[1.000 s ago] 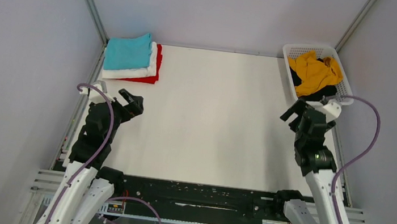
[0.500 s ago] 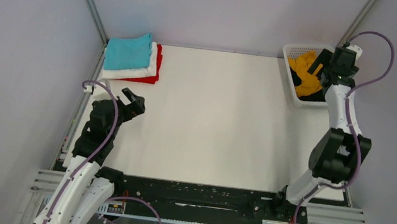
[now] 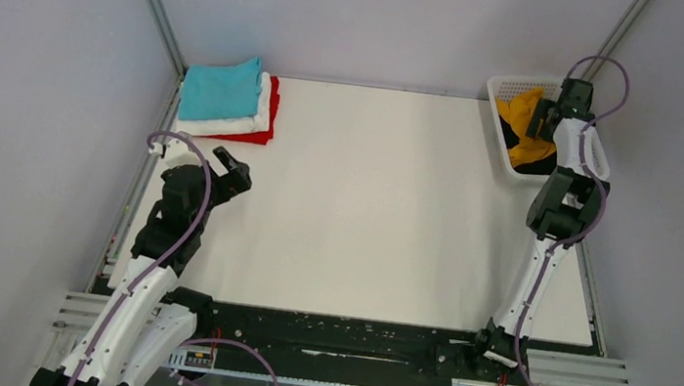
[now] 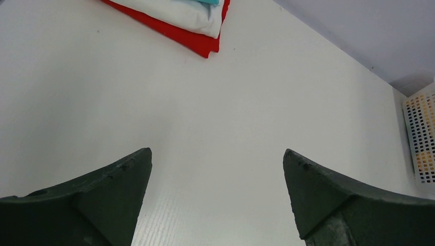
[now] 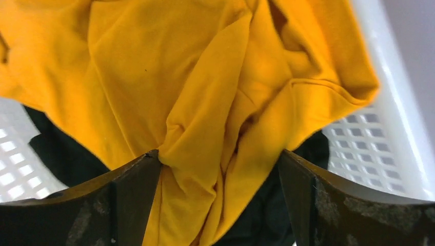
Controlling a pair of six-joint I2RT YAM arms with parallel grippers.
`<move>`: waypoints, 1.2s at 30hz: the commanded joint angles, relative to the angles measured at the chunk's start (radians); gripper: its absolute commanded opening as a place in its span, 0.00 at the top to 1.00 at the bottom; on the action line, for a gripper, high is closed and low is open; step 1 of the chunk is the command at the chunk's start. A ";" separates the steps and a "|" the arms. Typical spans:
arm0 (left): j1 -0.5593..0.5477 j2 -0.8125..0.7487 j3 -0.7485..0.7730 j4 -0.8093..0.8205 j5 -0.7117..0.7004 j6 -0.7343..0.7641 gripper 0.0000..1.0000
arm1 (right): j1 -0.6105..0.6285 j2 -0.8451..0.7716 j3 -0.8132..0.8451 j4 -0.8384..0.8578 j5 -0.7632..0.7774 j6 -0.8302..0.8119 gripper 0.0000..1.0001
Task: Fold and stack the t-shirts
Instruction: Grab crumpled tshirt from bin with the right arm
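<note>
A folded stack lies at the table's back left: a teal t-shirt (image 3: pixel 221 89) on a white one (image 3: pixel 228 124) on a red one (image 3: pixel 272 108); its corner shows in the left wrist view (image 4: pixel 197 15). A crumpled mustard-orange t-shirt (image 3: pixel 523 115) lies over a black t-shirt (image 3: pixel 534 162) in the white basket (image 3: pixel 512 84). My right gripper (image 3: pixel 546 118) hangs open low over the basket, its fingers either side of a fold of the mustard-orange shirt (image 5: pixel 205 97), with black cloth (image 5: pixel 66 154) beneath. My left gripper (image 3: pixel 235 178) is open and empty over bare table.
The white lattice basket wall (image 5: pixel 395 102) stands right of the right gripper and shows at the far right of the left wrist view (image 4: pixel 421 133). Grey walls and metal frame posts enclose the white table (image 3: pixel 377 197).
My right arm has swung from the table's right side up and back to the basket and lowered its open gripper onto the mustard-orange shirt. My left gripper has barely moved.
</note>
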 commanded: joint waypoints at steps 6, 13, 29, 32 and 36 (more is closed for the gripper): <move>0.002 0.045 0.028 0.074 -0.029 0.004 0.01 | 0.000 0.108 0.186 -0.157 -0.037 -0.052 0.56; 0.002 0.048 0.031 0.067 -0.029 -0.002 0.01 | -0.001 0.034 0.180 -0.155 -0.072 -0.050 1.00; 0.002 0.000 0.014 0.064 0.007 -0.016 0.01 | 0.033 -0.550 0.021 -0.103 -0.508 0.228 1.00; 0.002 -0.002 0.012 0.066 0.016 -0.018 0.01 | 0.095 -0.675 -0.022 -0.105 -0.563 0.206 1.00; 0.002 -0.012 0.010 0.066 0.029 -0.018 0.01 | 0.223 -0.841 -0.081 -0.115 -0.639 0.136 1.00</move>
